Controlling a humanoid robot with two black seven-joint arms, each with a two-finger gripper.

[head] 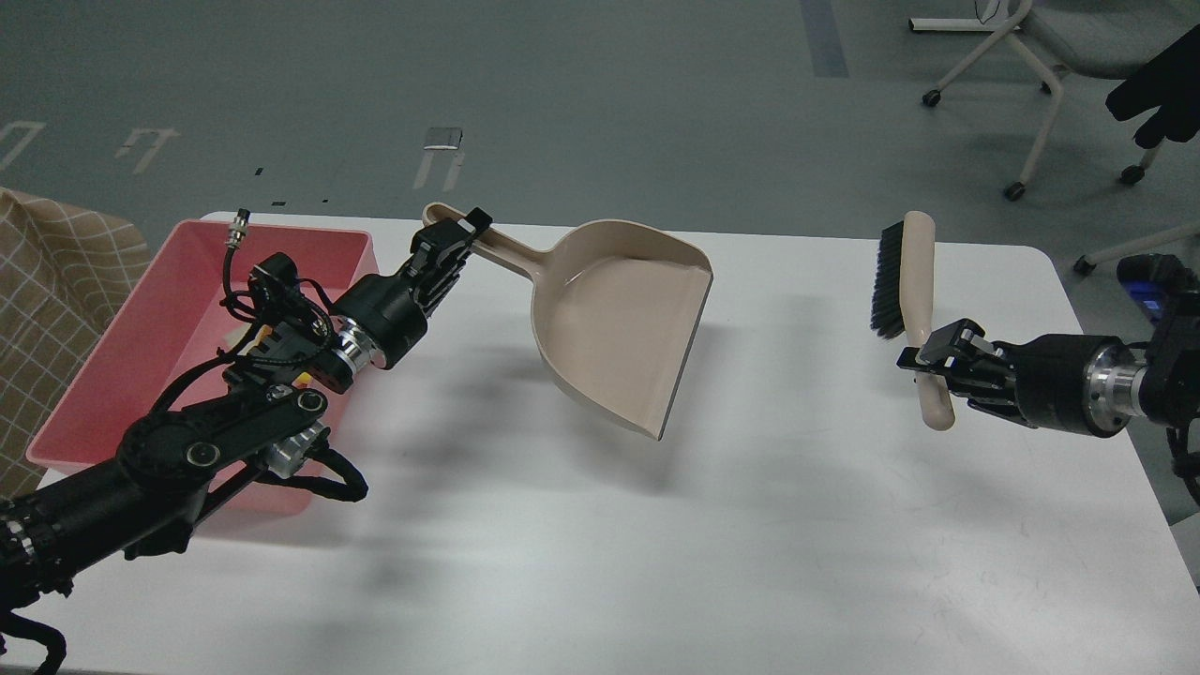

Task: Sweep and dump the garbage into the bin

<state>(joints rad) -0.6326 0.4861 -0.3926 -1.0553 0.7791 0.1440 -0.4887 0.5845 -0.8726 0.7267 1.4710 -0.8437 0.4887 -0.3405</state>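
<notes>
Dustpan (619, 328) empty, gripped by left tool (457, 246), brush (905, 291) gripped by right tool (937, 361), bin (141, 337) contents mostly hidden.

Pink bin sitting at the left end of the desk

The bin (141, 319) is a big shallow rectangular pink plastic tub, upright and open on top. Just a bit of yellow garbage (267, 335) peeks out inside; the rest is hidden.
</notes>
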